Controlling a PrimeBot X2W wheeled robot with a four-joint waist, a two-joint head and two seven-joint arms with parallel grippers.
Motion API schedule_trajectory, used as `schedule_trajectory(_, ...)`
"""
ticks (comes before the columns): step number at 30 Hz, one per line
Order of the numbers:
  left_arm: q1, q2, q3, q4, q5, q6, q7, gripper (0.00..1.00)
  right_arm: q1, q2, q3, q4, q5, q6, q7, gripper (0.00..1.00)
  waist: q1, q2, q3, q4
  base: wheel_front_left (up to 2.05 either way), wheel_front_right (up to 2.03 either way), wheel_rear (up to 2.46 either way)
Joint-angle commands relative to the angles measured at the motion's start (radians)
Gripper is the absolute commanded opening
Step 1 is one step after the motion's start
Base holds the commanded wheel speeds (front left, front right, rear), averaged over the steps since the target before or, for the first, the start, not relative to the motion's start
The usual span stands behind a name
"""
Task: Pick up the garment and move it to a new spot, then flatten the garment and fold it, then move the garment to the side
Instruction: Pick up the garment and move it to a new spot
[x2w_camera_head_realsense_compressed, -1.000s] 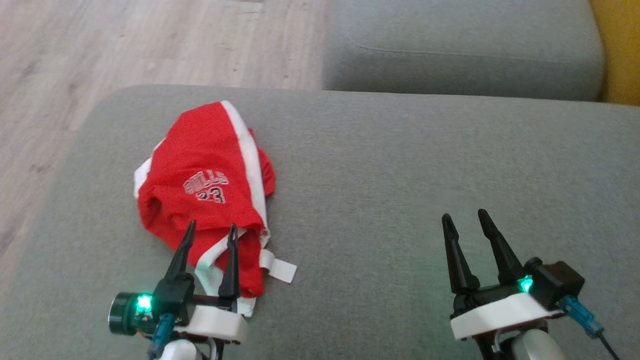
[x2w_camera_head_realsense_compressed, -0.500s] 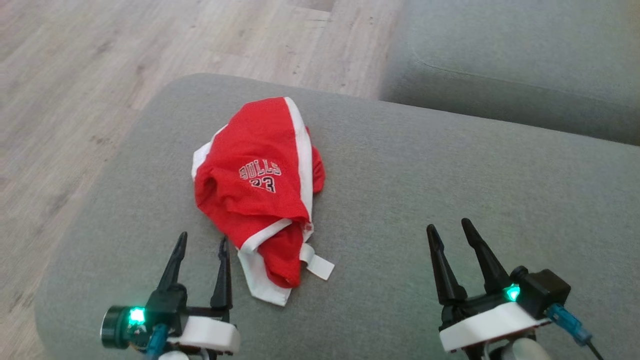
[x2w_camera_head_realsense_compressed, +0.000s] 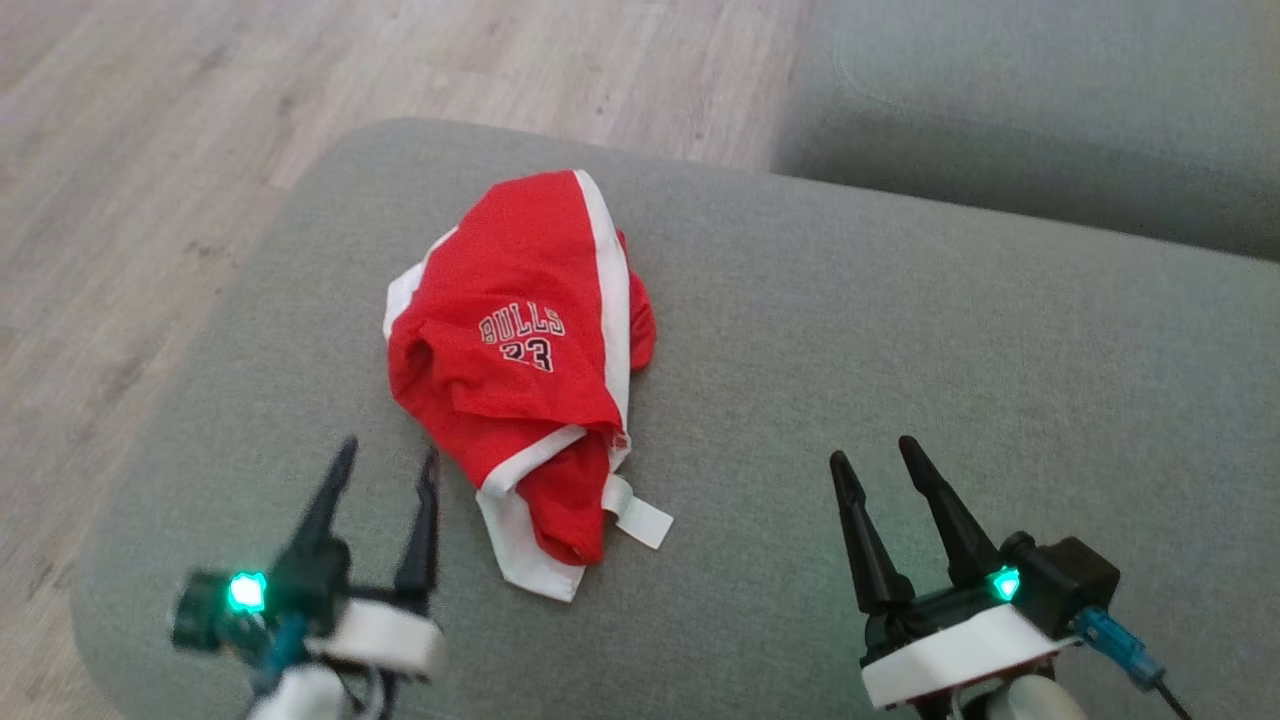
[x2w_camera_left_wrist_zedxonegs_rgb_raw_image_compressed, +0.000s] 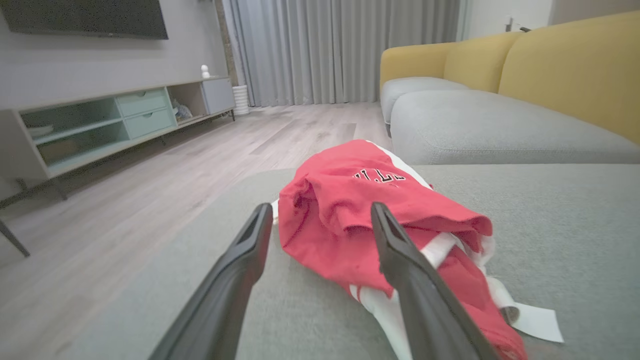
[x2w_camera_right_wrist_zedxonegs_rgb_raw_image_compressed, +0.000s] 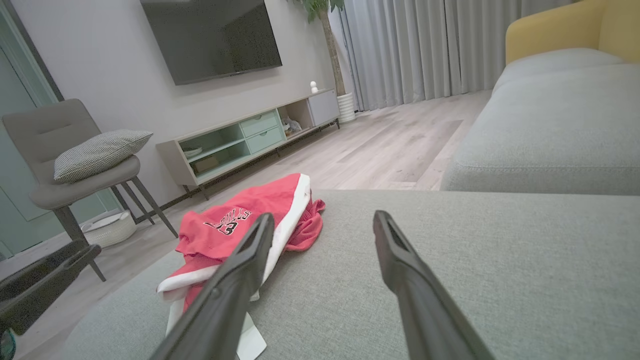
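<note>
Garment (x2w_camera_head_realsense_compressed: 520, 370): a crumpled red jersey with white trim, lying on a grey cushion (x2w_camera_head_realsense_compressed: 900, 350) just ahead of the left gripper (x2w_camera_head_realsense_compressed: 390, 447) and slightly to the inner side of its fingers. Those two dark fingers are spread apart and hold nothing. In the left wrist view the left gripper (x2w_camera_left_wrist_zedxonegs_rgb_raw_image_compressed: 321, 207) has one finger over bare grey fabric, while the other crosses in front of the jersey's near edge; whether it touches the cloth cannot be told.

The right gripper (x2w_camera_head_realsense_compressed: 873, 449) also has its fingers parted and empty, above bare cushion, well apart from the jersey. From the right wrist view the right gripper (x2w_camera_right_wrist_zedxonegs_rgb_raw_image_compressed: 324, 215) has the garment (x2w_camera_right_wrist_zedxonegs_rgb_raw_image_compressed: 240, 225) off beyond its left-hand finger.

Closest to the left fingertips is the jersey's red cloth, with a white tab (x2w_camera_head_realsense_compressed: 640, 522) sticking out flat on the cushion. Further along, the "BULLS 23" print (x2w_camera_head_realsense_compressed: 522, 337) faces up, and a white stripe runs to the far end.

Past the cushion's far edge lie a wooden floor (x2w_camera_head_realsense_compressed: 150, 150) and a second grey seat (x2w_camera_head_realsense_compressed: 1000, 100). Beyond stand a low media cabinet (x2w_camera_left_wrist_zedxonegs_rgb_raw_image_compressed: 125, 115), grey curtains (x2w_camera_left_wrist_zedxonegs_rgb_raw_image_compressed: 340, 50) and a yellow sofa back (x2w_camera_left_wrist_zedxonegs_rgb_raw_image_compressed: 575, 65).
</note>
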Motion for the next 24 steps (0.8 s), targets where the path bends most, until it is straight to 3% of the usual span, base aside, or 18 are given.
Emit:
schedule_trajectory(1,-0.102,0.03,0.037,-0.018,0.011,-0.011,-0.01,1.0,-0.045,-0.007,0.024,-0.034,-0.013,-0.001,-0.011,1.0,0.0001,0.0,0.022,-0.017,0.0,0.0,0.0)
schedule_trajectory(5,-0.257,0.077,0.022,0.09,0.007,-0.067,0.018,1.0,-0.069,-0.007,0.02,-0.033,-0.024,-0.001,-0.011,1.0,0.0001,0.0,0.072,-0.048,0.0,0.0,0.0)
schedule_trajectory(10,-0.476,0.137,-0.022,0.248,-0.022,-0.106,0.152,1.0,-0.106,-0.007,0.023,-0.035,-0.039,-0.001,-0.011,1.0,0.0001,0.0,0.148,-0.091,0.0,0.0,0.0)
schedule_trajectory(17,-0.657,0.225,-0.134,0.434,-0.199,-0.113,0.293,1.0,-0.158,-0.007,0.008,-0.043,-0.055,-0.001,-0.011,1.0,0.0001,0.0,0.234,-0.163,0.0,0.0,0.0)
schedule_trajectory(24,-0.721,0.293,-0.253,0.515,-0.387,-0.113,0.392,1.0,-0.188,-0.007,-0.03,-0.059,-0.063,-0.001,-0.011,1.0,0.0001,0.0,0.274,-0.208,0.0,0.0,0.0)
